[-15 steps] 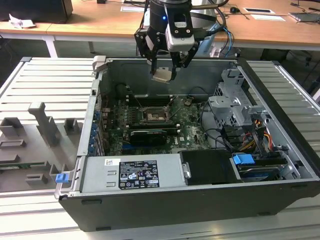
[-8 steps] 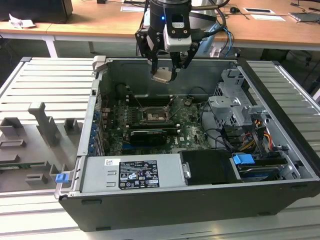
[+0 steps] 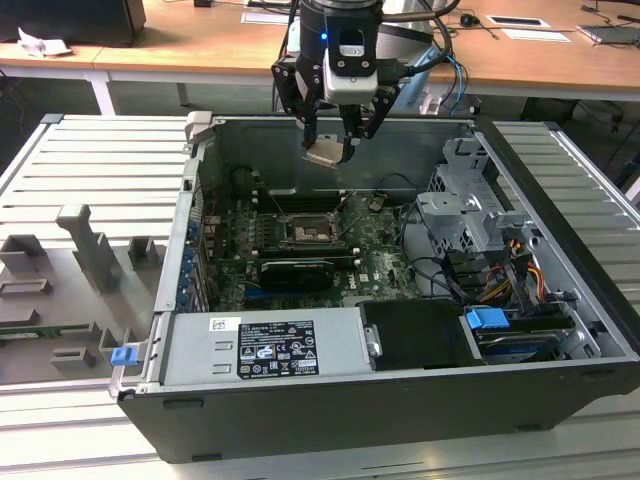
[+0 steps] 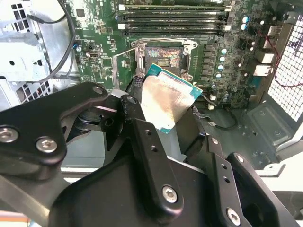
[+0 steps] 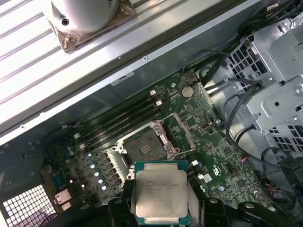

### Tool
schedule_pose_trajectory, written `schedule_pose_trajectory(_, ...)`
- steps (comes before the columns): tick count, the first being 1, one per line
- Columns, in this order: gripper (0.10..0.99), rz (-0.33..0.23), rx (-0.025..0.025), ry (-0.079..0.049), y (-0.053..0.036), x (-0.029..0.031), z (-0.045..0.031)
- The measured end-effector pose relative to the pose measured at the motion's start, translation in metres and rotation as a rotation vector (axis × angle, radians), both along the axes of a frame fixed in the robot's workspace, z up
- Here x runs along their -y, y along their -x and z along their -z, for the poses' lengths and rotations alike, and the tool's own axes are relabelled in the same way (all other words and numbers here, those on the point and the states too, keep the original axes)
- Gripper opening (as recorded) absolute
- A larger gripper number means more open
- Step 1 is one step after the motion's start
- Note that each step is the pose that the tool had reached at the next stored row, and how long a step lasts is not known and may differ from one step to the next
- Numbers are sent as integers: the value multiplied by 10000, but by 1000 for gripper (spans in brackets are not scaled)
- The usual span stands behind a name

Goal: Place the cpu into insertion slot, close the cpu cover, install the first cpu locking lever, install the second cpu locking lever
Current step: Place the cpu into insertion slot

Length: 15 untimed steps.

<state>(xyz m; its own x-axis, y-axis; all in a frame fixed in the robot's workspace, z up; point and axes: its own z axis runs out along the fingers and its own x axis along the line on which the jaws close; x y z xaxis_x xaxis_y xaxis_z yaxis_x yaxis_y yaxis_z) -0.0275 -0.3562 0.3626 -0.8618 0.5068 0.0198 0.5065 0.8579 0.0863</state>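
Computer case [image 3: 590,300] lies open on the ribbed grey table [image 3: 90,160], reaching toward its near edge. We note the hand [image 3: 330,143] hanging inside the opening, close to the case's far wall and above the green board [image 3: 375,245].

The fingers [image 4: 142,127] are closed partway, clamped on two opposite edges of the chip [image 3: 326,153]. The chip is in the air, clear of the board and tilted, with its pale metal top showing in both wrist views.

The socket [image 5: 144,147] sits on the board below the chip, toward the near side, with its dark bed uncovered. The cover [image 5: 182,132] is swung open and stands along one side of the socket. We see black memory slots [image 4: 173,21] running along the socket's side toward the case's far wall. A grey moulded tray [image 3: 80,260] rests on the table beside the case, at the exterior view's left.
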Motion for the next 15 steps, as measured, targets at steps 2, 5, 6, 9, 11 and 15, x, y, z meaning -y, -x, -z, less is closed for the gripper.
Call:
schedule_pose_trajectory(2,529,149,0,0,0,0,1)
schedule_pose_trajectory(5,529,336,0,-1,0,0,2)
schedule_pose_trajectory(6,529,408,0,-1,0,0,3)
schedule_pose_trajectory(9,529,614,0,0,0,0,4)
schedule_pose_trajectory(11,529,767,1,-1,0,0,5)
schedule_pose_trajectory(15,529,1053,0,-1,0,0,6)
